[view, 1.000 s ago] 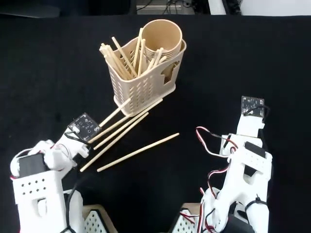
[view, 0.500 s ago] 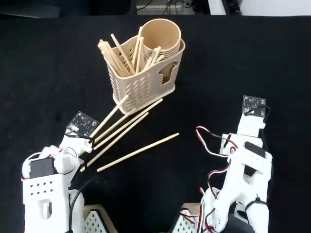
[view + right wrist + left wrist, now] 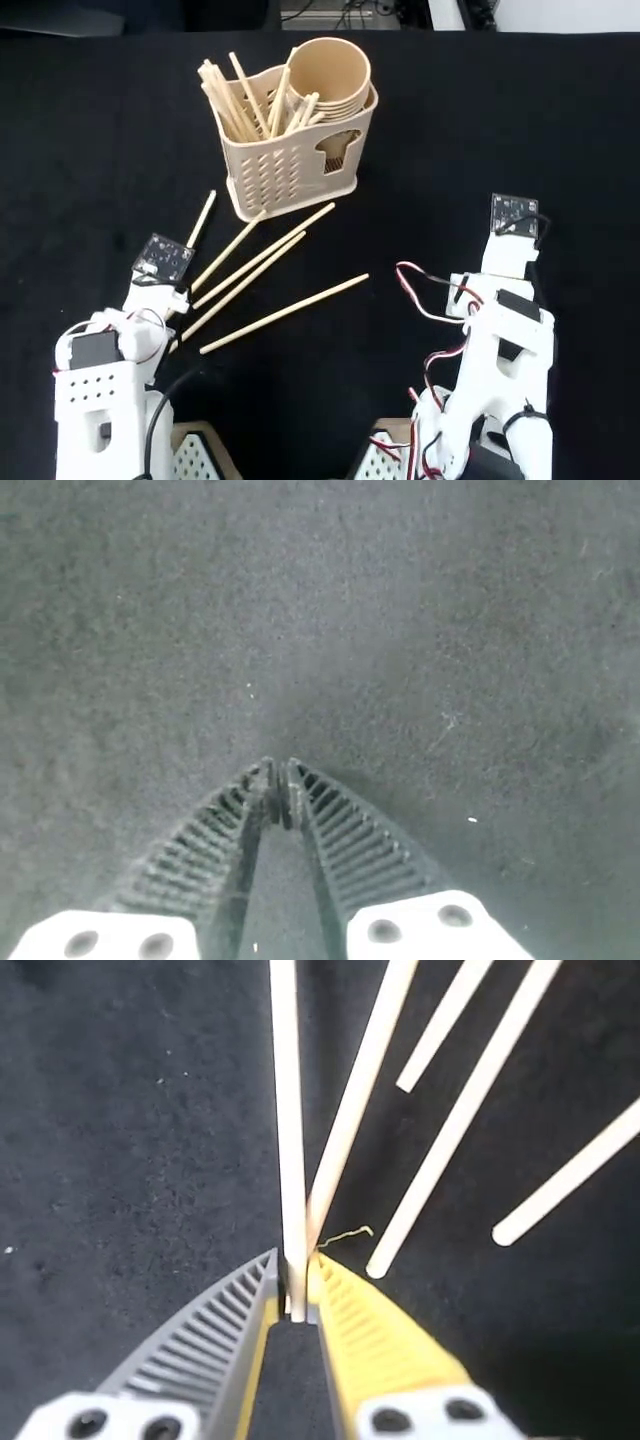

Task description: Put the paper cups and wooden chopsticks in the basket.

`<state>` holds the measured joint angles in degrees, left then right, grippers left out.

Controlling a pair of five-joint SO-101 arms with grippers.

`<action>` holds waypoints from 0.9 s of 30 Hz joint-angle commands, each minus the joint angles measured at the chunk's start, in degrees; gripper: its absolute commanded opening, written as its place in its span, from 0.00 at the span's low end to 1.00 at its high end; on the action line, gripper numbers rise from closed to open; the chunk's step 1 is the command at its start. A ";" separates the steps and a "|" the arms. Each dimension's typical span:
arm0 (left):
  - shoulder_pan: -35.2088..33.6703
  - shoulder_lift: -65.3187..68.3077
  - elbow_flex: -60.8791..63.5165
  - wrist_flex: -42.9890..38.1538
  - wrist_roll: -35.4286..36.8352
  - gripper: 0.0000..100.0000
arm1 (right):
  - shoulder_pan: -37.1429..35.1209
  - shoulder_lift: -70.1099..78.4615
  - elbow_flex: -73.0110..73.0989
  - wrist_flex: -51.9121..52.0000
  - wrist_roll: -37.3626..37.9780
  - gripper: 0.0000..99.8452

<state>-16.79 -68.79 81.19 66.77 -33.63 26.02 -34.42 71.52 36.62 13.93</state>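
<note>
At your left tool (image 3: 297, 1265): clenched on one chopstick (image 3: 288, 1140) by its end, likely so you can lift it. Arm low, aimed forward. Right tool (image 3: 278, 780) closed, empty, over the table (image 3: 420, 630). Beyond, loose chopsticks (image 3: 285, 313) lie before the basket (image 3: 290, 178), which holds the cups (image 3: 330, 65).
</note>
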 commanded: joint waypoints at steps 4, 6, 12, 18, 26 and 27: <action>2.15 -0.26 1.45 -2.20 0.62 0.03 | -1.05 0.13 -2.24 -1.23 0.00 0.02; 2.15 -0.18 1.54 -2.20 0.62 0.03 | -1.14 0.13 -2.24 -1.32 0.00 0.02; 2.24 -0.18 1.80 -2.20 0.53 0.03 | -1.14 0.13 -2.15 -1.49 0.09 0.02; 2.24 -0.62 1.98 -2.20 0.53 0.03 | -1.23 0.40 -1.98 -2.37 0.09 0.02; 3.12 -0.62 2.07 -2.11 0.53 0.09 | -1.23 0.40 -1.89 -2.29 0.09 0.02; 3.82 -0.62 2.07 -1.76 0.53 0.12 | -1.23 0.40 -1.89 -2.29 0.09 0.02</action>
<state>-15.12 -68.79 83.56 65.54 -33.63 25.49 -34.42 71.52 35.21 13.85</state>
